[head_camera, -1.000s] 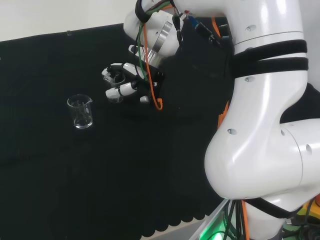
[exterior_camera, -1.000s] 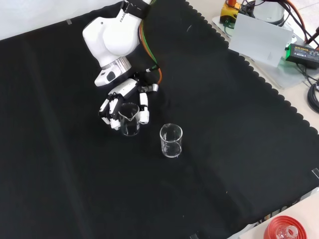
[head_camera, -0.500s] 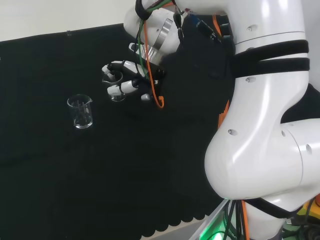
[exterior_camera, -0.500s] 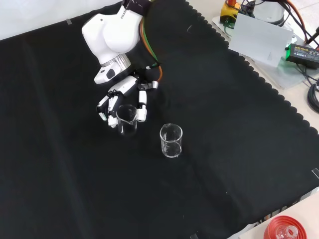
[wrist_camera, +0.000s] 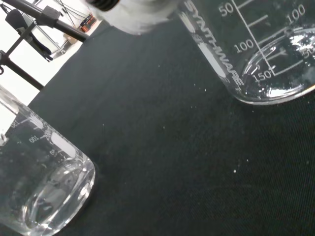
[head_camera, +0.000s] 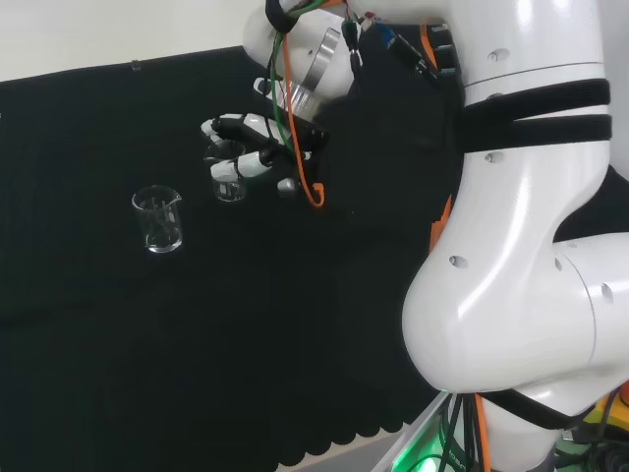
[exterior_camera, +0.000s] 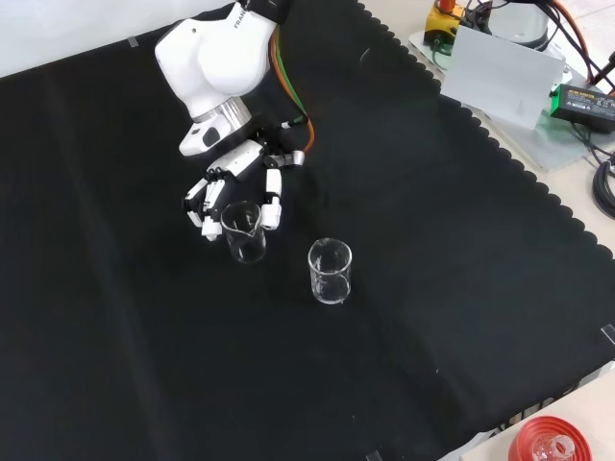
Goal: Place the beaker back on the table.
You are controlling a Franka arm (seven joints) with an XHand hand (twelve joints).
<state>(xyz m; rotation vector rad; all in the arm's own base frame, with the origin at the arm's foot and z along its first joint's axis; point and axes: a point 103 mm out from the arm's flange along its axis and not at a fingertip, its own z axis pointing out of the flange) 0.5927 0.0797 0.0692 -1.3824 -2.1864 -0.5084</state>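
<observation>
A small clear beaker [exterior_camera: 245, 233] stands upright on the black cloth, also seen in the head view [head_camera: 228, 177]. The hand [exterior_camera: 240, 175] hovers just behind and above it, its fingers [exterior_camera: 272, 204] partly open but still bent on either side of the rim; I cannot tell whether they touch the glass. In the head view the hand [head_camera: 257, 147] sits to the right of the beaker. The wrist view shows this beaker's graduated wall [wrist_camera: 256, 54] resting on the cloth, under a blurred white finger [wrist_camera: 133, 12].
A second clear beaker [exterior_camera: 330, 272] stands apart, in front and to the right in the front view, to the left in the head view [head_camera: 159, 220] and close by in the wrist view [wrist_camera: 39, 187]. A red ribbed stand [exterior_camera: 543, 444] sits off the cloth's corner.
The hand has barely moved at the beaker and its fingers have spread wider. The beaker stays in nearly the same spot on the cloth.
</observation>
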